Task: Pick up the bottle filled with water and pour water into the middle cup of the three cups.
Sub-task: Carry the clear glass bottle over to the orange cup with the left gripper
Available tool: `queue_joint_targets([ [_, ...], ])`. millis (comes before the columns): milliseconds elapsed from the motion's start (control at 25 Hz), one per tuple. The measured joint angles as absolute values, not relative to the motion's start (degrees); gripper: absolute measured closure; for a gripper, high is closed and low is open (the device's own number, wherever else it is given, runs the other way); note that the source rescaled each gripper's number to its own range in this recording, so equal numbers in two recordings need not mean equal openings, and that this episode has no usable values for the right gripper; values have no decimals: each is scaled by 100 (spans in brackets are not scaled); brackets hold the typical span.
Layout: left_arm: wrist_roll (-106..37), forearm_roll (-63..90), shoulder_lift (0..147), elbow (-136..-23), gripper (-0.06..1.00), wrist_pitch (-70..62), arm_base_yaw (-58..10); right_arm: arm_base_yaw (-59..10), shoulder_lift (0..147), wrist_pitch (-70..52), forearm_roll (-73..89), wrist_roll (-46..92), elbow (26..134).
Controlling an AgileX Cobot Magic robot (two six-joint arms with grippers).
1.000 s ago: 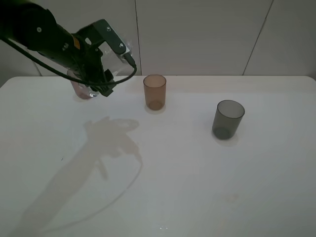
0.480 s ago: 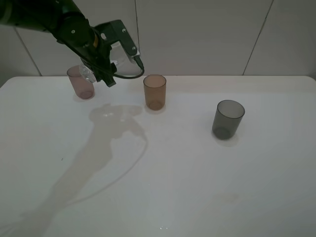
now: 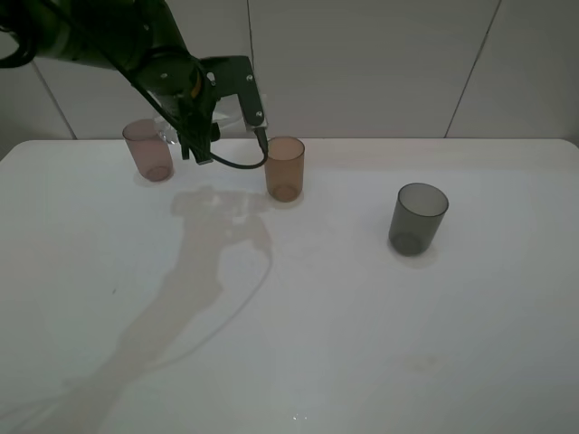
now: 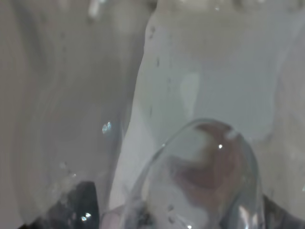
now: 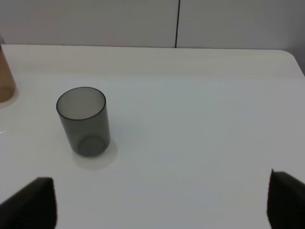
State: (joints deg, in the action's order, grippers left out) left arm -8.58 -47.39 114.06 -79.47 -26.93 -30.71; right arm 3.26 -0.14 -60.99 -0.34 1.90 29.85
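Note:
My left gripper [image 3: 213, 110] is shut on the clear bottle [image 3: 228, 117] and holds it tilted above the table, between the pink-mauve cup [image 3: 148, 150] and the amber middle cup [image 3: 284, 168], just left of the amber cup's rim. The bottle [image 4: 200, 95] fills the left wrist view, so its neck cannot be made out. The dark grey cup [image 3: 417, 218] stands to the right. My right gripper [image 5: 159, 207] is open and empty, hovering short of the grey cup [image 5: 83, 121]. It is out of the exterior high view.
The white table [image 3: 344, 325] ends at a tiled wall [image 3: 362, 63] just behind the cups. The amber cup [image 5: 5, 81] shows at the edge of the right wrist view. The arm's cable [image 3: 237, 165] hangs close to the amber cup.
My left arm has carried the bottle to the right, from over the pink cup to beside the amber cup. The cups have not moved.

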Motion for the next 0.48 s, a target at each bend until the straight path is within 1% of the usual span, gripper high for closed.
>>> queue_joint_targets([
  [480,-1326,-4959,11460,-7952,93,-2787,-3171,326,-14,-6099,-34,190,2985],
])
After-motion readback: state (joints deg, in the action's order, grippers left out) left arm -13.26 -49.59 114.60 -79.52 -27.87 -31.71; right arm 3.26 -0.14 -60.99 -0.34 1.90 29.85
